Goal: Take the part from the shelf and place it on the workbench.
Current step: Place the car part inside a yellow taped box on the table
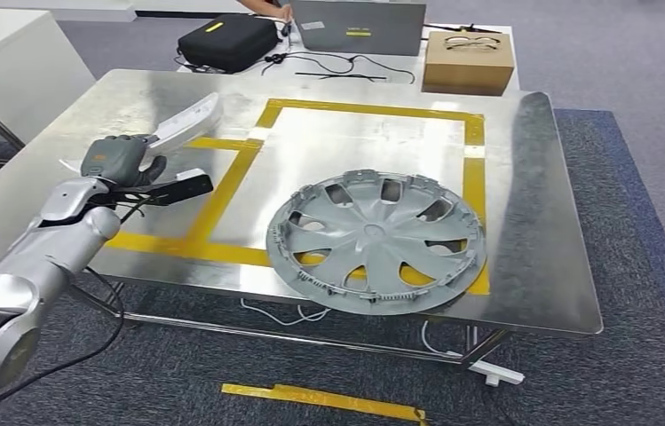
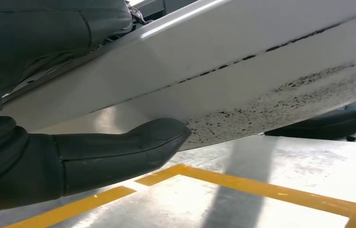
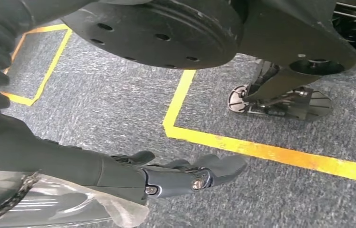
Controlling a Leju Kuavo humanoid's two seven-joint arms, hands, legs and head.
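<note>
Wheel cover (image 1: pixel 376 241) flat on the worktop (image 1: pixel 542 177), toward its near right. Part (image 1: pixel 185 120) held in left hand (image 1: pixel 117 160) above the left side. Behind: bag (image 1: pixel 226 41), laptop (image 1: pixel 359 27), box (image 1: pixel 468 60).

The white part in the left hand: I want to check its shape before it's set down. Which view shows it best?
The head view: there the white part shows as a long curved strip, held by the left hand above the workbench. The left wrist view gives a close stretch of its black-speckled underside. The right wrist view looks at the floor.
</note>
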